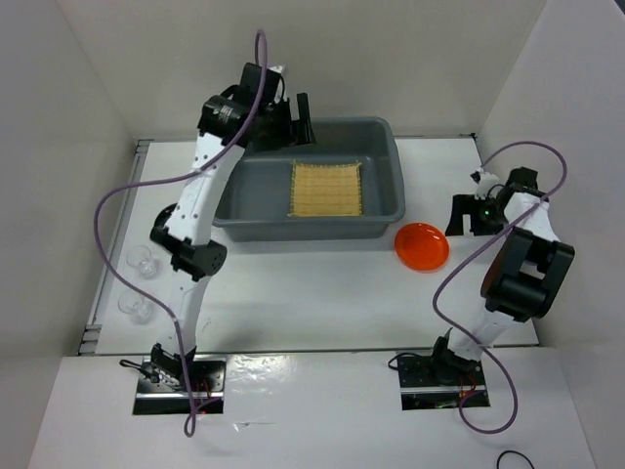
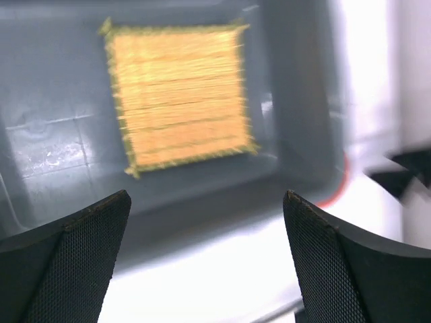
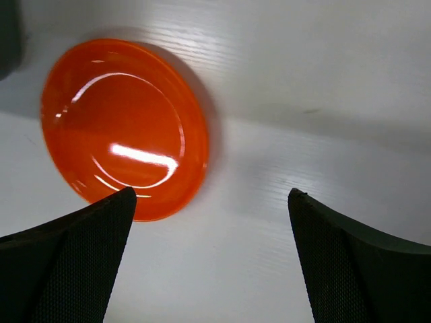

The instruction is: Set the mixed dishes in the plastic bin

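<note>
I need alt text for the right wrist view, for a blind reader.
A small orange plate lies on the white table, at the upper left of the view. The right gripper hovers above, jaws open and empty.

White table (image 1: 312,293): grey bin (image 1: 293,231), orange plate (image 1: 422,246), seemingly two cups (image 1: 144,262).

We count one grey bin (image 1: 322,231), one woven mat (image 1: 327,189), one orange plate (image 1: 422,246). Glass cups, we make it two: cup one (image 1: 145,262), cup two (image 1: 135,307). And two robot arms on our tally: left arm (image 1: 205,186), right arm (image 1: 522,264).
</note>
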{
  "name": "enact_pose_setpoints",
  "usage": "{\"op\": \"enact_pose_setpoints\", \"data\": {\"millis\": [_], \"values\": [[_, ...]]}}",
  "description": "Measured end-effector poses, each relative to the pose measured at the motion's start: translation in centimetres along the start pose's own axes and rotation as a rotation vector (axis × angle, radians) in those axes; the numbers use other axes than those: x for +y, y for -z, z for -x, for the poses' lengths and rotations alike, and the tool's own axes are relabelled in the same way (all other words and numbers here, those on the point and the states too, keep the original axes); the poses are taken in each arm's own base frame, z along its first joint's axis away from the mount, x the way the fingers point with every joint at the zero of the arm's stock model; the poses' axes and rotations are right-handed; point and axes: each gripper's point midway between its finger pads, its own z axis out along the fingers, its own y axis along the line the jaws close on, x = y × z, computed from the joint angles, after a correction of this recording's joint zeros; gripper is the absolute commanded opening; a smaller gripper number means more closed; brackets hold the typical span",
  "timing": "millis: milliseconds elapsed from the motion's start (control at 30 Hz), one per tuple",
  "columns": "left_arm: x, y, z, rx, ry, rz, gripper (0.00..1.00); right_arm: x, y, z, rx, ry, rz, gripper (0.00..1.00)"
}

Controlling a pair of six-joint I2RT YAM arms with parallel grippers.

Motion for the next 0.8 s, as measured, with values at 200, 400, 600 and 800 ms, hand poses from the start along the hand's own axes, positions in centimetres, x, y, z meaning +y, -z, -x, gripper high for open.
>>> {"op": "enact_pose_setpoints", "data": {"millis": [200, 400, 600, 800], "values": [[-4.1, 11.4, 0.7, -0.152, -0.076, -0.065, 1.00, -1.0, -2.0, -2.2, 0.042, -0.074, 0.106, 0.98], [-0.9, 11.5, -0.8, -0.122, -0.072, 0.085, 1.00, -0.1, -4.6, -4.1, 0.075, -0.156, 0.274, 0.94], [1.4, 10.0, -4.5, -0.011, -0.085, 0.181, 1.00, -0.5, -5.0, -3.6, 0.035, -0.251, 0.402, 0.78], [4.1, 12.2, -8.1, -0.009, -0.017, 0.185, 1.00, 0.9, -6.0, -3.5, 0.038, -0.298, 0.509, 0.56]]}}
